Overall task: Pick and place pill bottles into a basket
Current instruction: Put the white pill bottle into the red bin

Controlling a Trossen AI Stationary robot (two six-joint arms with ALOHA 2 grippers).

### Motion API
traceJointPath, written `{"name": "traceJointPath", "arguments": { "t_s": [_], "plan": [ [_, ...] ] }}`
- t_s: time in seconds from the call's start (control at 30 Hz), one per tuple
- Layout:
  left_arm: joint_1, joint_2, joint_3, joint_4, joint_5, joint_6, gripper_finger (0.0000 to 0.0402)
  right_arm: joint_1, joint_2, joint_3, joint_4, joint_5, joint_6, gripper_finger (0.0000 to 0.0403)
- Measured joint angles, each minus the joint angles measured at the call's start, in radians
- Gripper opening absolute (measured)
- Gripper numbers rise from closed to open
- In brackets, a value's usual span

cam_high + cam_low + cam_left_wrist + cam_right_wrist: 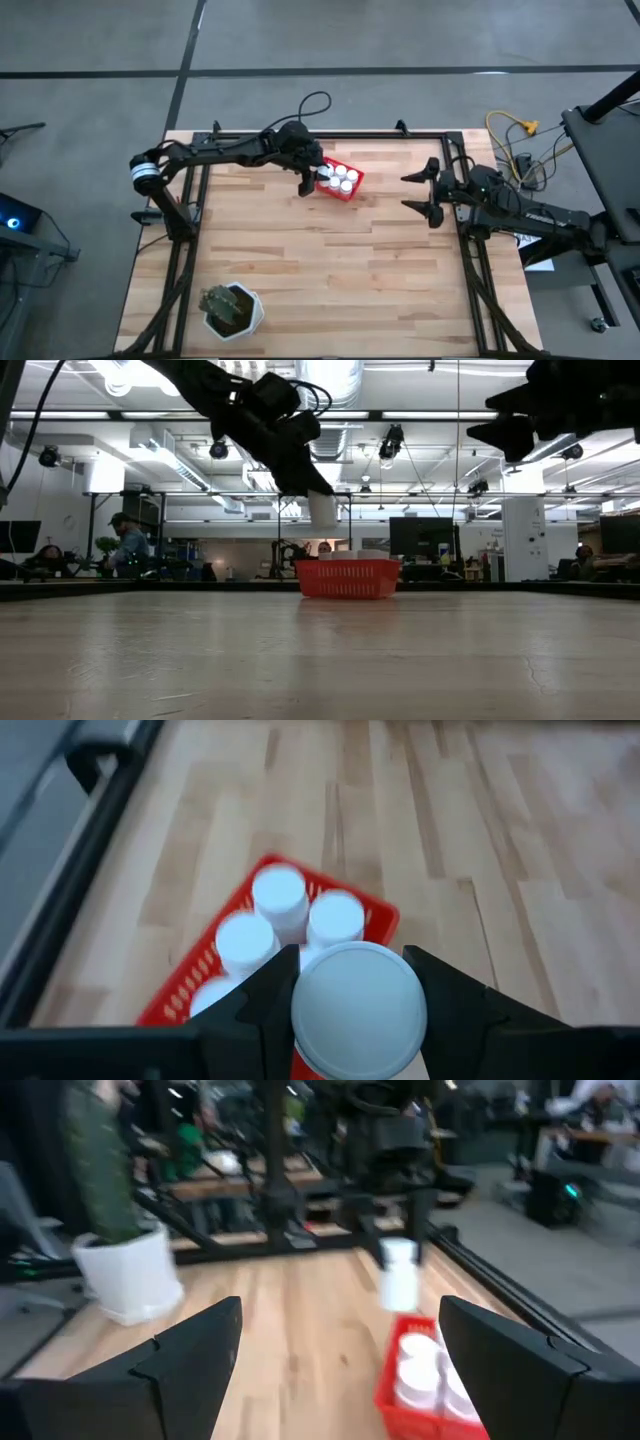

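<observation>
One pill bottle (358,1010) sits gripped in your left claw (350,1005), hovering over the red basket (346,577). Lower it into the free corner beside the other bottles (280,895) before releasing; right claw (340,1365) waits open.

1. The pale wooden plank bench (330,260) is evenly and brightly lit from above in the high view; only short, soft shadows are cast beside the small bright red plastic slotted basket (340,181).
2. In the low view, bright ceiling fixtures are seen behind the arms, which are reduced to near silhouettes against them.
3. A dull sheen is spread across the near bench surface there, and the foreground is rendered soft.
4. In the left wrist view, the round white cap of the held bottle (359,1010) is reasonably sharp, while the planks beyond are blurred.
5. The right wrist view is smeared throughout; the white hexagonal plant pot (128,1280) and the room behind are indistinct.
</observation>
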Motion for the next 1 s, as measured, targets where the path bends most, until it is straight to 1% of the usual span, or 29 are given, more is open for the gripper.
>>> {"name": "traceJointPath", "arguments": {
  "t_s": [0.13,0.33,0.63,1.0],
  "plan": [
    [0.001,-0.004,-0.006,0.044,0.004,0.001,0.014,0.0,-0.033,-0.067,0.122,-0.051,0.025,0.0327],
    [0.004,-0.004,-0.02,0.048,0.018,0.07,0.014,0.0,-0.075,-0.152,0.159,-0.081,0.079,0.0327],
    [0.026,0.003,-0.046,0.044,0.024,0.102,0.014,0.0,-0.123,-0.248,0.376,-0.114,0.106,0.0327],
    [0.039,0.011,-0.049,0.053,0.03,0.135,0.014,0.0,-0.125,-0.253,0.274,-0.171,0.123,0.0327]
  ]
}}
